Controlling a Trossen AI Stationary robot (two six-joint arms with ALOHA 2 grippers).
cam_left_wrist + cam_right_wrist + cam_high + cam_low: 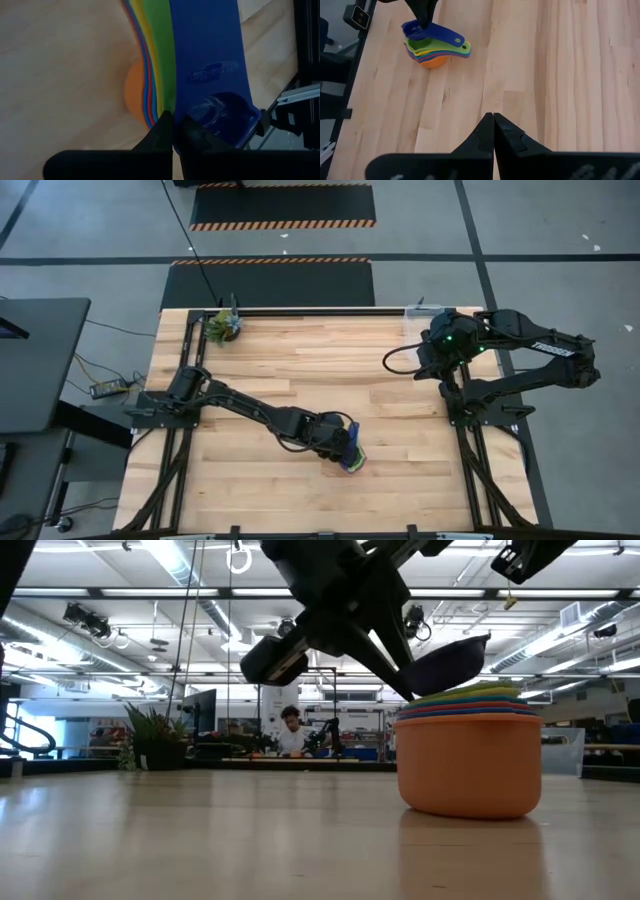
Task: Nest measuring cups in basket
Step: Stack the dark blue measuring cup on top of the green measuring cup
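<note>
L gripper (345, 450) is pinching the dark blue cup (427, 31) by its rim, fingers nearly together, atop the nested cup stack (470, 750) sitting on the table (300, 380) near its front edge. R gripper (493, 116) is hanging clenched w/ nothing in it, near the back right corner. Basket (415, 315) is sitting at that corner, well apart from the stack.

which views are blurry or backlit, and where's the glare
Low view: the left claw is a backlit silhouette against bright ceiling lights, with sheen on the table. Left wrist view: the dark blue cup is too close, soft. Right wrist view: the cup stack is sharp, evenly lit.
</note>
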